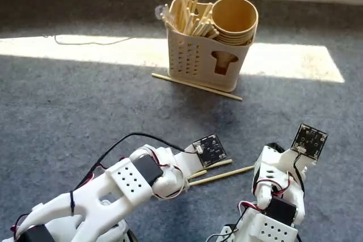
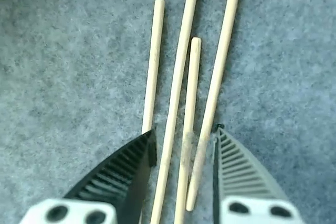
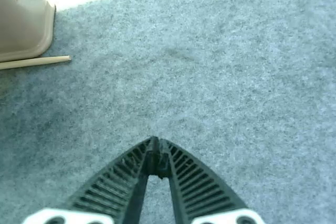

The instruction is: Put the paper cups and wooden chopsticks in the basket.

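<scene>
The left arm (image 1: 108, 194) is a white printed shell with a black servo block (image 1: 148, 168) set into its joint and a panel of small round holes (image 1: 131, 181) on top. A black cable (image 1: 133, 135) arcs over it, thin red and white wires (image 1: 142, 154) run beside the servo, and a small square black circuit board (image 1: 210, 150) sits at its far end. The right arm (image 1: 278, 188) has the same white shell, its own black board (image 1: 309, 140) and a bundle of red, black and white leads (image 1: 271, 188). The left gripper (image 2: 184, 131) pairs a black ribbed finger (image 2: 126, 169) with a pale grey ribbed finger (image 2: 239, 169) on a white base with dark round holes. The right gripper (image 3: 156, 148) has two black ribbed fingers on a similar white base.
</scene>
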`<action>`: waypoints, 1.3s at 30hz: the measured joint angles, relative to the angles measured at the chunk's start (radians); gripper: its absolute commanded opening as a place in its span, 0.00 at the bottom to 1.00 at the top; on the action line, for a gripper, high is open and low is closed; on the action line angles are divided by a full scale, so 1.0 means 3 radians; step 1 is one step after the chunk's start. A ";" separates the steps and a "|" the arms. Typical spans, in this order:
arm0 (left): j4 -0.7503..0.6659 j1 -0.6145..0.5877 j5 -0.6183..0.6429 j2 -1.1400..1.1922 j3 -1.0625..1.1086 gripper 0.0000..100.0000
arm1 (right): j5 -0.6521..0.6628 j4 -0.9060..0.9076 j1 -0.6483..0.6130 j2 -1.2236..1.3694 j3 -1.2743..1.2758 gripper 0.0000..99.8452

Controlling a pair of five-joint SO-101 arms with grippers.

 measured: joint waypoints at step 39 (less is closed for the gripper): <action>-0.0102 -0.1074 0.0000 0.1427 -0.1028 0.15 | 0.0000 0.0000 0.0000 0.0000 0.0000 0.01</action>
